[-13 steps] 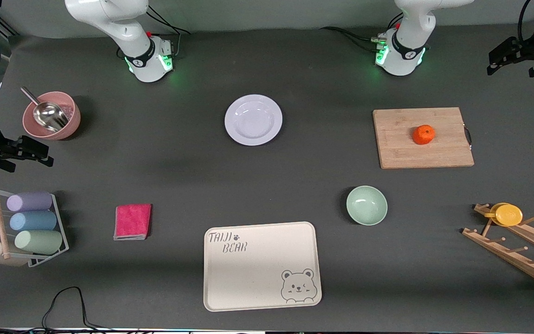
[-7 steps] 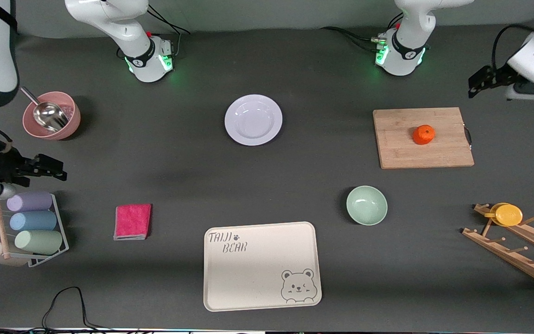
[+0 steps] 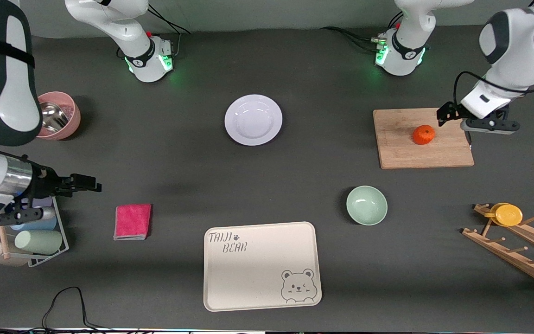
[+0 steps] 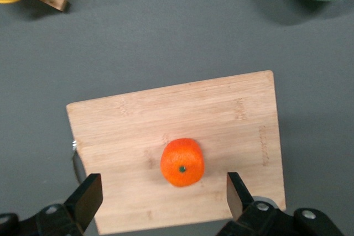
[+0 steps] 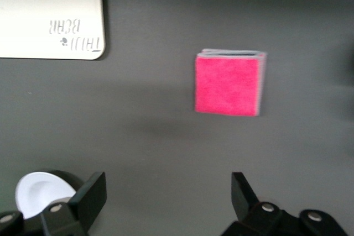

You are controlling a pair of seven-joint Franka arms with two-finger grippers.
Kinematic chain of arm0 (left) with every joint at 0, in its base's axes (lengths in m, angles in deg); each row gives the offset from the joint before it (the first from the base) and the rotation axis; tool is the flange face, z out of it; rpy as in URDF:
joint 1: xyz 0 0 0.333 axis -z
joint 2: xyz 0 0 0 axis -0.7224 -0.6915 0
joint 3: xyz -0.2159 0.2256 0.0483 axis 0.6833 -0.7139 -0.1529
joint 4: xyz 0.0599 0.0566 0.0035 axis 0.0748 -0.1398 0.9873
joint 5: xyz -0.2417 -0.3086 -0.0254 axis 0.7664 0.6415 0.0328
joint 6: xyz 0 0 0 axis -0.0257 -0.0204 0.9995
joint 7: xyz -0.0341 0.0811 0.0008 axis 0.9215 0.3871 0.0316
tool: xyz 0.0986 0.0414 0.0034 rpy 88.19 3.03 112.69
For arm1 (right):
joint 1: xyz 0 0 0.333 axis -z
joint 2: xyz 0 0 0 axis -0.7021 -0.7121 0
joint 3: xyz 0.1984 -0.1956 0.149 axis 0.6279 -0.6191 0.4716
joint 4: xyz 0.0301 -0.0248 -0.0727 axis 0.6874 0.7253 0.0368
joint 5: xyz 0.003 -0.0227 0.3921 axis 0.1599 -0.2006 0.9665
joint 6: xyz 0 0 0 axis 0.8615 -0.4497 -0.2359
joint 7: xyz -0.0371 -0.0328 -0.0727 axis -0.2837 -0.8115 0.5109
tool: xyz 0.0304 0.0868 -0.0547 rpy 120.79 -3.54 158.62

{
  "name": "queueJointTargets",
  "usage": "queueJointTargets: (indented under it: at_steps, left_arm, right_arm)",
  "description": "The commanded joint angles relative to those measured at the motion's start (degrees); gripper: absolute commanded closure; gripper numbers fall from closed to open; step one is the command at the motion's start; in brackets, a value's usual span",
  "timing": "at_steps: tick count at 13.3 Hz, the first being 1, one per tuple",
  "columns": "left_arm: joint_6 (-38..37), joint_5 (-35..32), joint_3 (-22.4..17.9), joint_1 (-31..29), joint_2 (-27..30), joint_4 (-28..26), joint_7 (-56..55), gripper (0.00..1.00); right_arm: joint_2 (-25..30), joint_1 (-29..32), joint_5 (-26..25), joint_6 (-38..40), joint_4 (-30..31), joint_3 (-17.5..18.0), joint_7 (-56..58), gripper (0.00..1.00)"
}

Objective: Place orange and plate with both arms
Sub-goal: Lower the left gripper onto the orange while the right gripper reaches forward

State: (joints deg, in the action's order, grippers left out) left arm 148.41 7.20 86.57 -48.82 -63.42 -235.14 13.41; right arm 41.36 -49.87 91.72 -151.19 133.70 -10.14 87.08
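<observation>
The orange (image 3: 423, 134) is seen resting on the wooden cutting board (image 3: 397, 148) toward the left arm's end of the table, stem dimple facing up in the left wrist view (image 4: 182, 162). The left gripper (image 3: 452, 116) is held above the board with its fingers (image 4: 86, 197) spread apart, nothing between them, the orange lying ahead of the gap. The plate (image 3: 253, 119) is seen lying flat on the bare table between the two arm bases, untouched. The right gripper (image 3: 86, 183) is positioned over the table beside the cup rack (image 3: 40, 241), near the pink cloth (image 3: 133, 221), fingers (image 5: 91, 197) apart and empty.
</observation>
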Motion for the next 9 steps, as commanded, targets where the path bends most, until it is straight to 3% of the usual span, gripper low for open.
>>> queueJointTargets:
  at_steps: [1,5,9]
  left_arm:
    - [8.7,-0.8,-0.1,0.3,-3.5,-4.7,0.1,0.0]
    - [14.5,-0.8,-0.1,0.2,-9.8,-5.5,0.6,0.0]
    - [17.1,-0.8,-0.1,-0.1,-14.4,-5.5,0.8,0.0]
  right_arm:
    - [-2.9,0.7,10.5,0.8,-0.6,-0.5,-0.8,0.0]
    - [-6.7,0.9,21.6,0.7,1.0,-0.4,0.3,0.0]
    - [-9.5,1.7,37.2,1.1,3.3,-0.1,0.3,0.0]
